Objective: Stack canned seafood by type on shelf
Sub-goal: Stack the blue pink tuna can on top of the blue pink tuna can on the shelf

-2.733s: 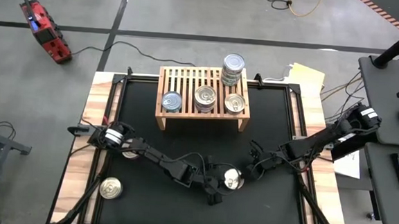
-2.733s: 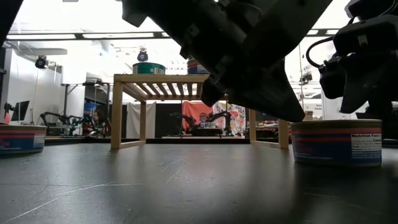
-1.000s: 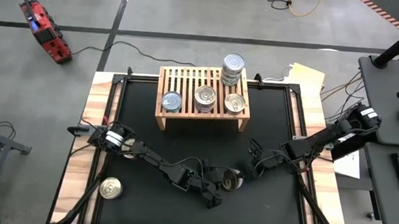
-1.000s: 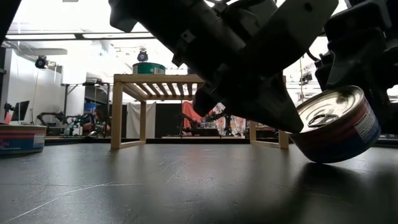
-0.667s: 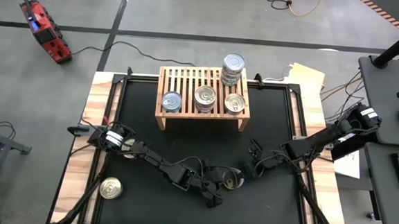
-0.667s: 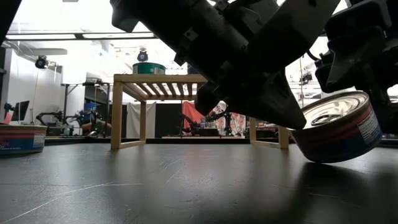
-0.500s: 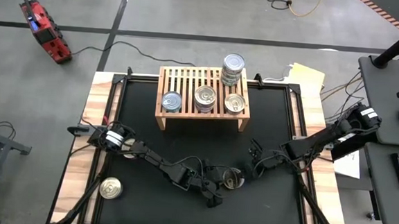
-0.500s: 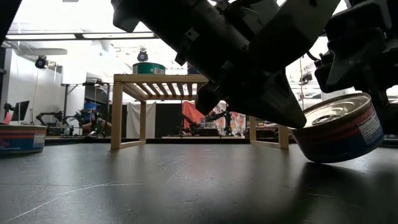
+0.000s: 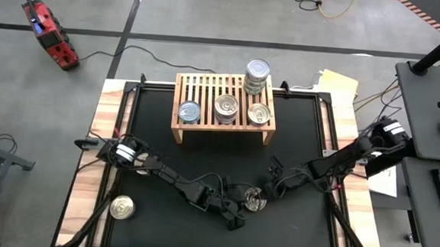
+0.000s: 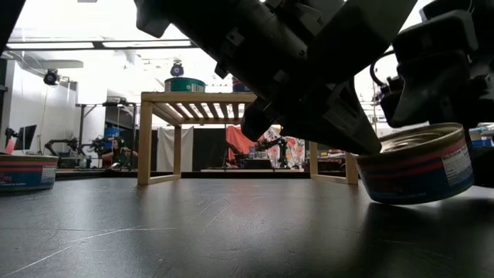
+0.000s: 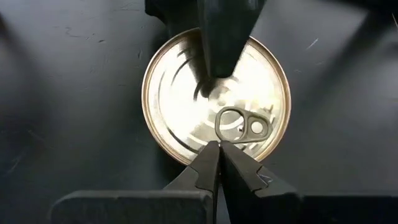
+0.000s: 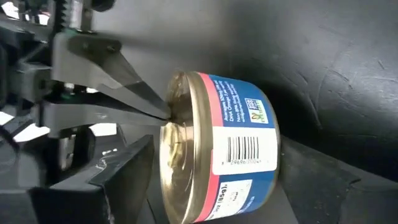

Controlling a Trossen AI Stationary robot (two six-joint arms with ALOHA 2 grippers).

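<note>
Cans on shelf: in the high view the shelf carries a blue-sided can, a gold-lidded can, a tabbed can, and a stack at its far right corner.
Cans left: one loose can sits at the worktop's near left corner; a centre can lies between both hands; another seems hidden under the left arm, hard to tell.
Progress: judged partly done; at least two cans remain off the shelf.
Left hand, high view: left hand reaches the centre can from the left.
Right hand, high view: right hand meets it from the right.
Low view: centre can is tilted, one edge lifted off the worktop; blue band, red stripe, white label.
Left wrist view: left hand, fingers pressed together, tip at the lid's pull tab; the lid is bright gold.
Right wrist view: right hand spread wide around the centre can; a barcode shows on its side; whether it is gripped cannot be told.
</note>
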